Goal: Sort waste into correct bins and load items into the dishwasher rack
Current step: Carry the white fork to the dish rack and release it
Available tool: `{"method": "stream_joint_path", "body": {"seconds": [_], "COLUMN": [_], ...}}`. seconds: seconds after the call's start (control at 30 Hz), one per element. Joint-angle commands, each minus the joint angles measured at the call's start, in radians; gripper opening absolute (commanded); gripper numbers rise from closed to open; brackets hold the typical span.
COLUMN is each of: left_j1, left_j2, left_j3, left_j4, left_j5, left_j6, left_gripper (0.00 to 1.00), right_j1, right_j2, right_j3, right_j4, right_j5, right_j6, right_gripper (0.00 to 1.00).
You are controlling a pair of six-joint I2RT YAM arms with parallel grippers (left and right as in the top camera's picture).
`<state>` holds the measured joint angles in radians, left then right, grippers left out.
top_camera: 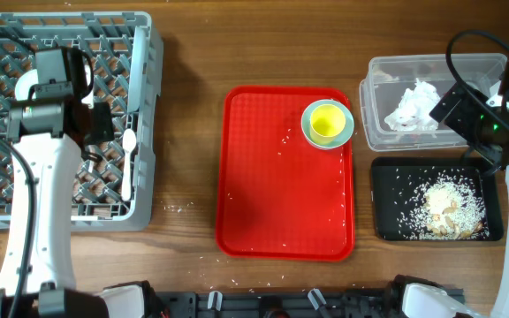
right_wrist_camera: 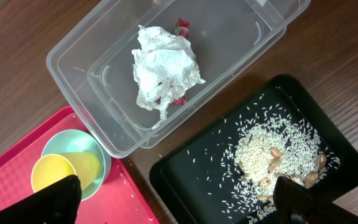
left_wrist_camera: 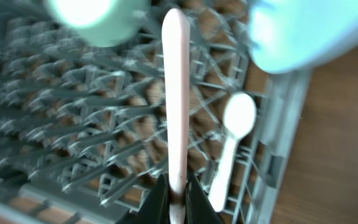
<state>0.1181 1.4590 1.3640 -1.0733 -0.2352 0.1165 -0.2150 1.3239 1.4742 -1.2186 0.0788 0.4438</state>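
Over the dishwasher rack's (top_camera: 141,53) right side, left gripper (left_wrist_camera: 176,186) pinches a slim white fork (left_wrist_camera: 174,93) handle just beside the spoon (left_wrist_camera: 234,140) lying in the rack. Loading step in hand. Next move: lower and release between pegs. Right gripper (right_wrist_camera: 176,199) spread wide, well right of the rack. Yellow cup (top_camera: 326,122) not yet loaded.

The utensil (left_wrist_camera: 174,93) has its lower end hidden inside the left gripper (left_wrist_camera: 177,202); the red wrapper (right_wrist_camera: 182,26) lies mostly beneath tissue (right_wrist_camera: 163,71).
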Motion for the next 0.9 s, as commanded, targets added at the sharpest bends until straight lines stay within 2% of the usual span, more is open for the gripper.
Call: {"method": "stream_joint_path", "body": {"seconds": [0.0,0.13,0.3,0.6,0.87], "left_j1": [0.015,0.015,0.027,0.090,0.115], "left_j2": [0.057,0.102,0.135,0.149,0.149], "left_j3": [-0.003,-0.005,-0.005,-0.040,-0.090], "left_j4": [-0.030,-0.049,-0.050,-0.083,-0.057], "left_j5": [0.238,0.238,0.238,0.240,0.348], "left_j6": [0.256,0.256,0.186,0.186,0.187], "left_gripper": [0.04,0.04,0.04,0.04,0.04], "right_j1": [0.000,0.000,0.000,0.000,0.000], "right_j2": [-0.005,-0.005,-0.005,-0.005,-0.005], "right_j3": [0.011,0.011,0.011,0.011,0.011], "right_j4": [0.002,0.002,0.002,0.002,0.002], "right_j5": [-0.005,-0.005,-0.005,-0.005,-0.005], "right_j6": [0.003,0.004,0.004,0.004,0.004], "right_gripper": [1.00,1.00,1.00,0.99,1.00]}}
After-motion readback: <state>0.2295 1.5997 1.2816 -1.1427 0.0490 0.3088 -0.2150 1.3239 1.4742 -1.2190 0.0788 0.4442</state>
